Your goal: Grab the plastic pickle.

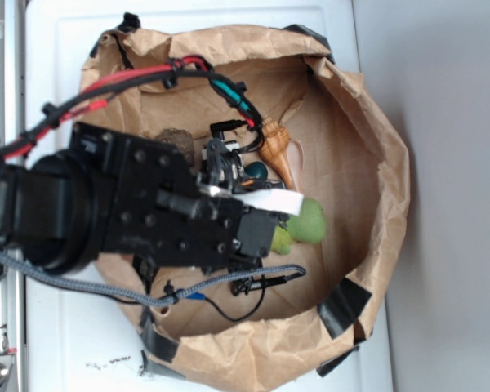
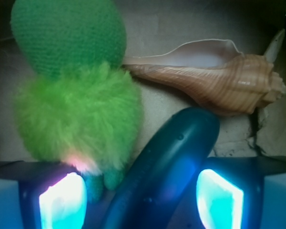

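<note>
1. White tabletop (image 1: 441, 122) carries a brown paper bag (image 1: 367, 155) with its rim rolled down; all items lie inside it.
2. Gripper (image 2: 142, 198): jaws apart, one glowing pad on each side of the pickle; contact cannot be judged.
3. Shell (image 2: 219, 81) and fuzzy green plush toy (image 2: 76, 95) lie just beside the target.
4. Plastic pickle (image 2: 171, 157): between the fingers; likely light, stiff, slippery; grip mid-body, across its width.
</note>
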Robot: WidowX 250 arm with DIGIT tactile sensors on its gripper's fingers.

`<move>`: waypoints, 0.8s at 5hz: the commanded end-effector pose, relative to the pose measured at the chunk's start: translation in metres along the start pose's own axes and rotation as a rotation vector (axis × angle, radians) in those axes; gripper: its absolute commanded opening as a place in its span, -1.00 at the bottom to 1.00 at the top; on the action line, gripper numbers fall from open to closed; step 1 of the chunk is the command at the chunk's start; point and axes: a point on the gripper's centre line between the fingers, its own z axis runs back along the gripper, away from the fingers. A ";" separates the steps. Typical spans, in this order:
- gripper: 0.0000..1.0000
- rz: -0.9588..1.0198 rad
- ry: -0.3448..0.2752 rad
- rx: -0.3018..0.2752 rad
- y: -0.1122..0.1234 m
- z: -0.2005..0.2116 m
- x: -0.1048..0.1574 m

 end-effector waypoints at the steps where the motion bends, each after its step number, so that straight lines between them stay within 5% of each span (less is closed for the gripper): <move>1: 1.00 -0.025 0.034 0.060 -0.016 -0.022 0.000; 2: -0.27 -0.008 0.034 0.069 -0.020 -0.022 -0.007; 3: -1.00 0.004 0.019 0.060 -0.022 -0.016 -0.015; 4: -1.00 0.003 -0.002 0.048 -0.023 -0.009 -0.025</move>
